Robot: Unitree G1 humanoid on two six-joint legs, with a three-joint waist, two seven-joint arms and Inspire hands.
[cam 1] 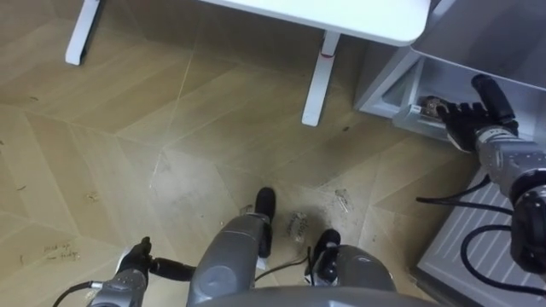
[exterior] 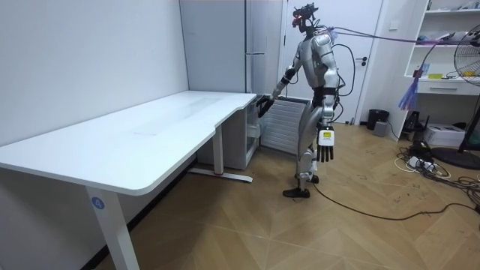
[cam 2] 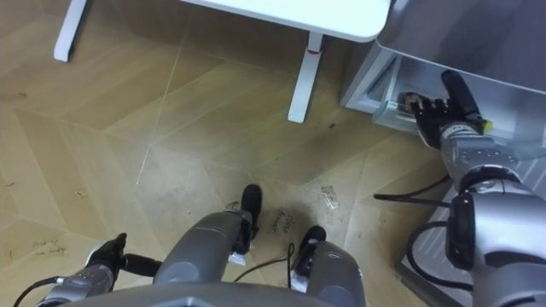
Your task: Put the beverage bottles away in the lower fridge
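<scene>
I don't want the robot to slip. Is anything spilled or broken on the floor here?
Nothing is spilled or broken. The floor just has pale scuff marks by the robot's feet. Its right hand reaches, fingers open, to the fridge; its left hand hangs open.

Right arm: reached forward, right robot hand [cam 1: 467, 119] with fingers straight and spread.
Left arm: hung at side, left robot hand [cam 1: 135, 260] relaxed, fingers down.

The right robot hand [cam 2: 439, 115], fingers outstretched, was at the edge of the grey fridge [cam 2: 478, 43] beside the white table [cam 2: 341, 17]; the left robot hand [cam 2: 107, 256] hung over the wooden floor [cam 2: 128, 128].
</scene>
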